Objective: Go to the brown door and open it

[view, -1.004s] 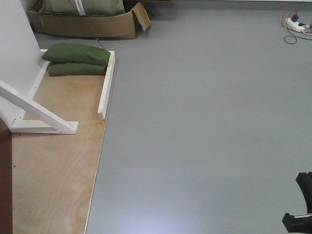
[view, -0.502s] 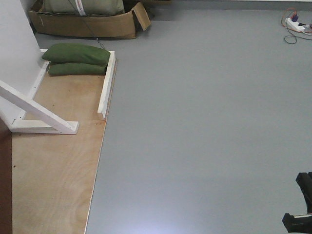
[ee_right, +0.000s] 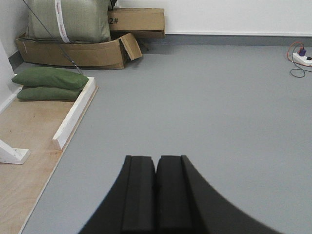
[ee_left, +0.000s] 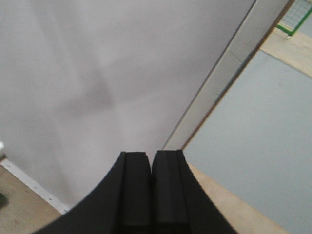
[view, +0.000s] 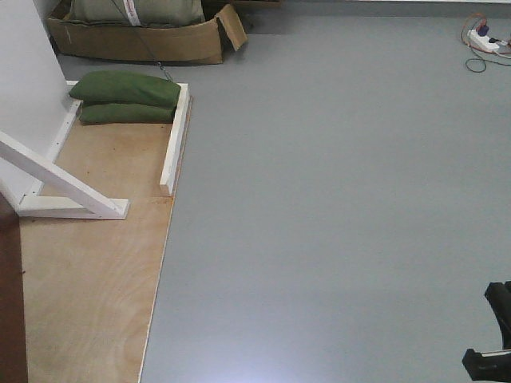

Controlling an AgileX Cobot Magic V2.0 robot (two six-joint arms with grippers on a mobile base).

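A dark brown strip [view: 11, 311] at the bottom left edge of the front view is in sight; I cannot tell whether it is the door, and no handle shows. My left gripper [ee_left: 151, 155] is shut and empty, facing a white panel [ee_left: 97, 87] close up. My right gripper [ee_right: 156, 158] is shut and empty over the grey floor [ee_right: 209, 107]. A black part of the right arm [view: 491, 355] shows at the bottom right of the front view.
A plywood platform [view: 88, 271] lies at left with a white frame brace [view: 64, 187] and a white rail [view: 174, 140]. Green sandbags [view: 128, 97] and a cardboard box [view: 144, 40] stand at the back left. A power strip [view: 487, 40] lies at the far right.
The brown strip at the bottom left edge has grown a little wider. The arm part at bottom right has not moved.
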